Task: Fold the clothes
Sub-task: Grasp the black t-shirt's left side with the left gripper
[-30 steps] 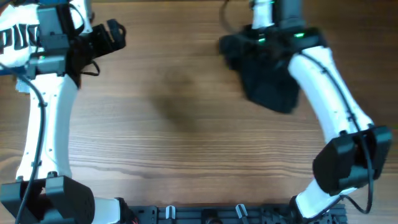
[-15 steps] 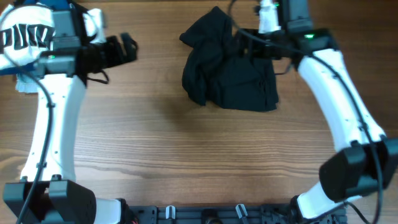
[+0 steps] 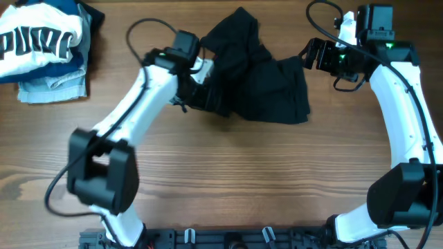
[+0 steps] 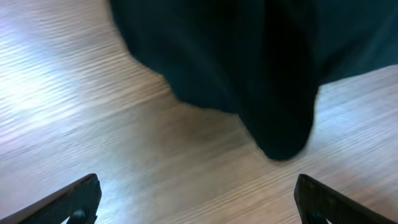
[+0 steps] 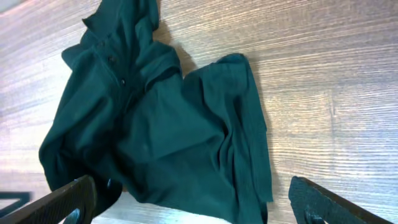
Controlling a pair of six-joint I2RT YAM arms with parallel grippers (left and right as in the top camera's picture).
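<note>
Versus 0.5 s back: the left claw (image 3: 192,91) has swung in from the far-left corner to the left edge of the black shirt (image 3: 266,86). The right claw (image 3: 315,55) has pulled off to the shirt's right side. The shirt itself hasn't moved and sits crumpled at the top middle of the counter (image 3: 228,180).

The overhead partly hides the left claw's gap. The left wrist view shows the left claw (image 4: 199,205) spread wide, with the shirt (image 4: 249,62) just ahead and untouched. The right wrist view shows the right claw (image 5: 196,205) also spread, hovering above the shirt (image 5: 168,137) and holding nothing.

Only the overhead shows the folded stack (image 3: 45,48), top-left.
</note>
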